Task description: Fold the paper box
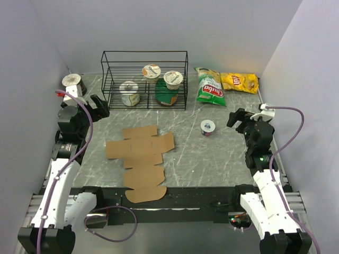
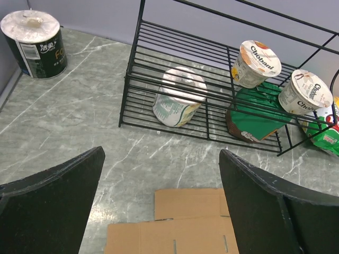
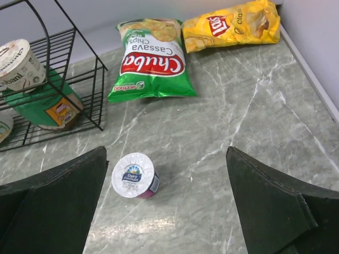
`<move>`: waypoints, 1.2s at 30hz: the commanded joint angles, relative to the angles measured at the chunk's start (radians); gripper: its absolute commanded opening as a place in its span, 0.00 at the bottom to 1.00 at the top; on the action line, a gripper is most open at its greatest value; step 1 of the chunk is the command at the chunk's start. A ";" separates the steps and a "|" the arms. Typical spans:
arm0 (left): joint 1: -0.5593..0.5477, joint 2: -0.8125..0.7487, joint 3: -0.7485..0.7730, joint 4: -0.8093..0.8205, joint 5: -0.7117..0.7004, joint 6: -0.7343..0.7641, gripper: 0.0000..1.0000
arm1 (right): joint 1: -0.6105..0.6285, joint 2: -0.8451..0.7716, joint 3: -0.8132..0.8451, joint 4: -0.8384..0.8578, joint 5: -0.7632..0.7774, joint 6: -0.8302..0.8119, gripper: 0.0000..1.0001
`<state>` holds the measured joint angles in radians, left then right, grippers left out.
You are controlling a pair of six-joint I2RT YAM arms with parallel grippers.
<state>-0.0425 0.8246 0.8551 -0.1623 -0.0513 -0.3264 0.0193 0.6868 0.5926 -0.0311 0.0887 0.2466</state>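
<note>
paper box (image 1: 140, 153) flat, near left end effector (image 1: 99, 108)

Lighting is bright, even and diffuse, coming from overhead. Reference point: the wire rack (image 1: 144, 79). Beneath the rack, only faint, soft-edged shadows fall on the table (image 1: 212, 159). Right of the rack, a small cup (image 3: 135, 176) throws a short soft shadow away from the rack. A pale glare patch sits on the table further forward of the rack. Overhead view is sharp throughout. In front of the rack, the left gripper (image 2: 161, 156) fingers (image 2: 53, 206) read near-black, with surface detail largely lost.
</note>
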 commanded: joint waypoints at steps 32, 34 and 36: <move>0.010 0.214 0.024 0.104 0.725 -0.072 0.96 | 0.502 0.766 0.328 -0.041 -0.515 0.164 0.95; 0.012 0.225 0.021 0.092 0.691 -0.077 0.96 | 0.511 0.824 0.342 -0.030 -0.506 0.171 0.95; 0.010 0.234 0.021 0.063 0.633 -0.076 0.96 | 0.516 0.881 0.354 -0.004 -0.514 0.177 0.94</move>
<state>-0.0376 1.0565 0.8753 -0.1101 0.6044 -0.3859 0.5194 1.5158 0.8707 -0.1081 -0.3923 0.3946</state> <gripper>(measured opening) 0.961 0.946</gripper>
